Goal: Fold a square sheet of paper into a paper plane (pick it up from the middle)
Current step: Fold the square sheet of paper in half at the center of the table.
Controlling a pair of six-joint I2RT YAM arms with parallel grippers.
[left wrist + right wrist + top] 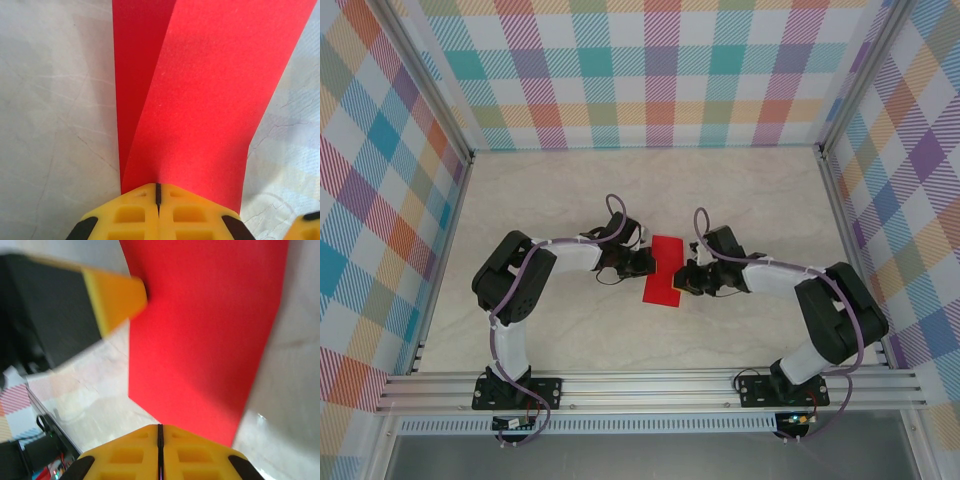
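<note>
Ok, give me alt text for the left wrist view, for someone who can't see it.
A folded sheet of bright red paper runs from the bottom centre to the top edge, one darker layer showing at its left. The left gripper, yellow and shut tight, meets the paper's near edge, with pale marbled table on both sides.

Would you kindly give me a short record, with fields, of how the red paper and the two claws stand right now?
square sheet of paper: red, folded over on itself, mid-table, between the arms
table: pale marbled surface
left claw: shut on the paper's edge
right claw: shut, tips at the opposite edge; grip unclear
plane: not yet formed
</note>
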